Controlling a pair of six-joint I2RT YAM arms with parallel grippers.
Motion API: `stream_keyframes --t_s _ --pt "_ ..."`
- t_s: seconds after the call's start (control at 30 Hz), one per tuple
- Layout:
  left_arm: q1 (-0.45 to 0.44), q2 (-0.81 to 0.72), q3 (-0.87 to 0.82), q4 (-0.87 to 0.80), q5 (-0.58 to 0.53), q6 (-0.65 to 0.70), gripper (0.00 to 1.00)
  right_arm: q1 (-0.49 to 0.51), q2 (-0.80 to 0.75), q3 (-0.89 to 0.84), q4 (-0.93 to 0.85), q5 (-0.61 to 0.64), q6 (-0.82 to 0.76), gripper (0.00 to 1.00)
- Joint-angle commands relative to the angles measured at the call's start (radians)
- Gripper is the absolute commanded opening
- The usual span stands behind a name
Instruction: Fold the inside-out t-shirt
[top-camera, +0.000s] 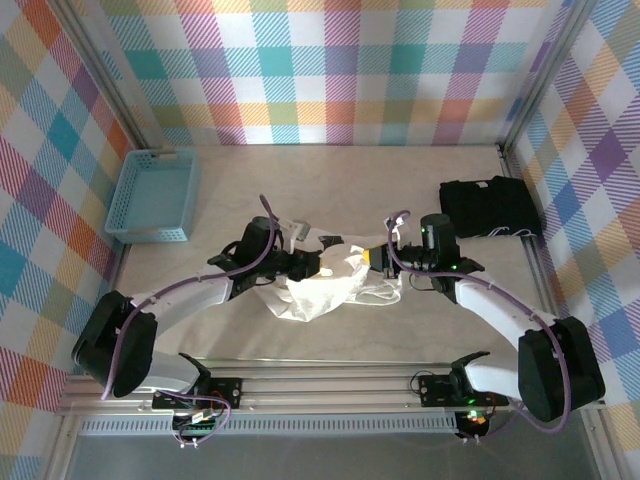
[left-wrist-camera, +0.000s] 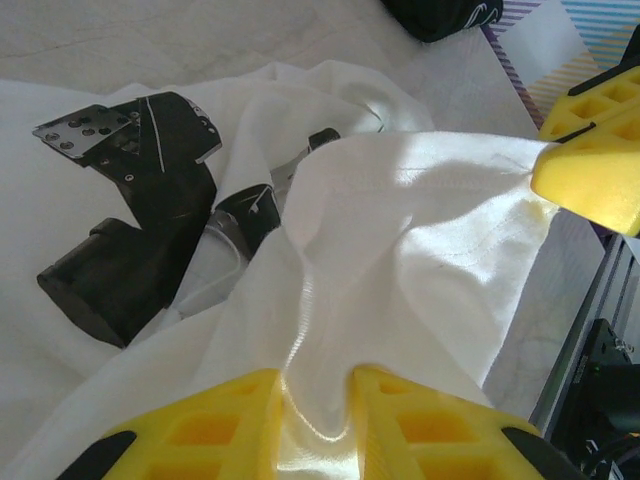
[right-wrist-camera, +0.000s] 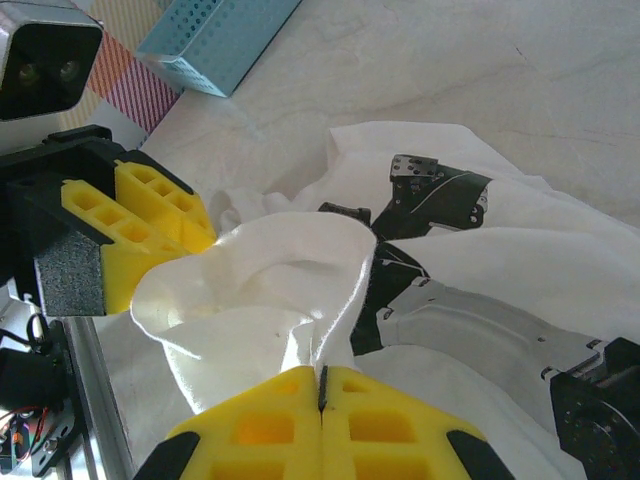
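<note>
Our left hand (left-wrist-camera: 315, 420) pinched a fold of the inside-out t-shirt (left-wrist-camera: 400, 250), nearly closed on the cloth. Close by and facing it, our right hand (right-wrist-camera: 322, 410) was clamped tight on another bunch, with white fabric stretched between the two. Beneath both hands the rest lay crumpled on the desk (top-camera: 350, 170). Well beyond the left hand sat a blue basket (top-camera: 152, 195); beyond the right, a black folded garment (top-camera: 490, 208).
</note>
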Motion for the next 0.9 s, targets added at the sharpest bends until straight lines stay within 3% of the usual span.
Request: stream_keyframes --t_s 0.0,0.4,0.63,0.87 --pt "-0.006 0.010 0.041 0.031 0.017 0.019 0.20 -0.008 0.007 0.017 0.038 -0.029 -0.004 0.01" --pt "-0.006 -0.037 0.104 -0.064 -0.096 0.097 0.03 -0.007 -0.036 0.058 0.002 -0.016 -0.024 0.01" --pt "-0.006 -0.186 0.089 -0.101 -0.232 0.106 0.00 -0.007 -0.126 0.120 -0.037 0.031 -0.014 0.00" --pt "-0.003 -0.389 -0.053 -0.121 -0.420 0.060 0.00 -0.008 -0.210 0.108 -0.067 0.070 -0.014 0.00"
